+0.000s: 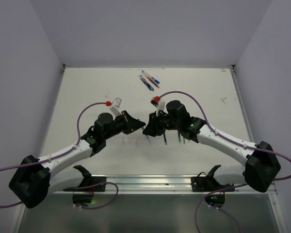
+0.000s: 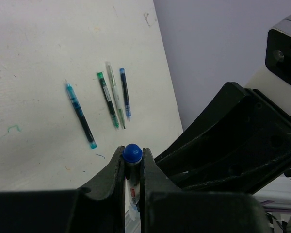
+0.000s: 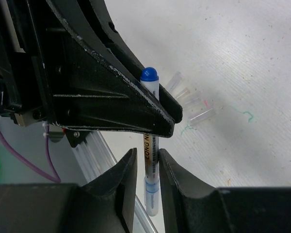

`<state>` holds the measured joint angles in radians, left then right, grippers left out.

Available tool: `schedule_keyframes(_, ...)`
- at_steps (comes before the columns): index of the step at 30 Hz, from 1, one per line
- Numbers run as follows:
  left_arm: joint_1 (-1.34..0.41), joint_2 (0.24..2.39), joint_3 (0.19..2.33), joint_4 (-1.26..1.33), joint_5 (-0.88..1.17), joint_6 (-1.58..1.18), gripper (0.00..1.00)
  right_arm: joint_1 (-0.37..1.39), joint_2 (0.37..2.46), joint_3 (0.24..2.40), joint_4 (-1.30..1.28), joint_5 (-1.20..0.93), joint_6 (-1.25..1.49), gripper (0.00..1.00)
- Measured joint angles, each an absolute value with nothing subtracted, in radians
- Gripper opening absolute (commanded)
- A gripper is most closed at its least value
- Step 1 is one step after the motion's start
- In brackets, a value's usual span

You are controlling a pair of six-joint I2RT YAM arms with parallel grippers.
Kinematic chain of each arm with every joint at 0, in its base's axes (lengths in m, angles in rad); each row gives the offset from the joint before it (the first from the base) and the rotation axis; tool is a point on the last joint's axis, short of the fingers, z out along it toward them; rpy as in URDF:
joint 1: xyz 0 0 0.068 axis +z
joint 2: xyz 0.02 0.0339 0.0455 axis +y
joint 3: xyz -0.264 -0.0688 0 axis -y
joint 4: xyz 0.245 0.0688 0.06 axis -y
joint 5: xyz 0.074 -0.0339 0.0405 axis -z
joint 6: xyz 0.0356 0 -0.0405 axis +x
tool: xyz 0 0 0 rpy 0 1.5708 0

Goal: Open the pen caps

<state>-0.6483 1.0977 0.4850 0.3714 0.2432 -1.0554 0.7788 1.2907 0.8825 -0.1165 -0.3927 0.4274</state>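
The left gripper point(image 2: 132, 154) is pinched tight on a blue-domed pen point(image 3: 150, 145) just below the dome, holding it above the table point(image 1: 87, 97). The right gripper point(image 3: 148, 154) straddles the same pen's other end, its fingers slightly parted with a sliver of gap on one side. Four clear pen caps point(image 3: 202, 116) lie on the tabletop to the left of the held pen. Some loose pens point(image 2: 115, 95) lie well beyond it, near the table's far edge, and four others lie by and under the right arm. A metal rail point(image 1: 150, 180) runs along the near side. Both arms crowd the held pen, and bare tabletop spreads farther out to either side.
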Motion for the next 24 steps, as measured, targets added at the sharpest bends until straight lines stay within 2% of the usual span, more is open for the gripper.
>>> schedule_keyframes(4,-0.648,1.098,0.485,0.373,0.258,-1.055,0.00,0.779,1.307,0.883,-0.093,-0.408,0.430,0.30)
schedule_keyframes(6,-0.648,1.098,0.485,0.374,0.263,-1.056,0.00,0.779,1.316,0.883,-0.081,-0.412,0.430,0.26)
schedule_keyframes(7,-0.648,1.098,0.485,0.376,0.266,-1.056,0.00,0.779,1.322,0.883,-0.077,-0.412,0.431,0.19)
schedule_keyframes(8,-0.648,1.098,0.485,0.377,0.269,-1.057,0.00,0.779,1.325,0.883,-0.074,-0.412,0.431,0.00)
schedule_keyframes(9,-0.648,1.098,0.485,0.376,0.269,-1.056,0.00,0.779,1.330,0.883,-0.072,-0.412,0.427,0.00)
schedule_keyframes(11,-0.648,1.099,0.485,0.374,0.269,-1.056,0.43,0.779,1.334,0.883,-0.067,-0.413,0.434,0.00)
schedule_keyframes(12,-0.648,1.098,0.485,0.371,0.266,-1.056,0.76,0.779,1.334,0.882,-0.067,-0.414,0.437,0.00)
schedule_keyframes(14,-0.646,1.094,0.485,0.360,0.243,-1.052,1.00,0.780,1.334,0.881,-0.069,-0.410,0.439,0.00)
schedule_keyframes(17,-0.642,1.032,0.480,0.299,0.187,-1.054,1.00,0.781,1.332,0.873,-0.062,-0.385,0.448,0.00)
schedule_keyframes(24,-0.643,0.715,0.430,0.234,0.016,-1.007,1.00,0.781,1.296,0.793,-0.048,-0.285,0.499,0.00)
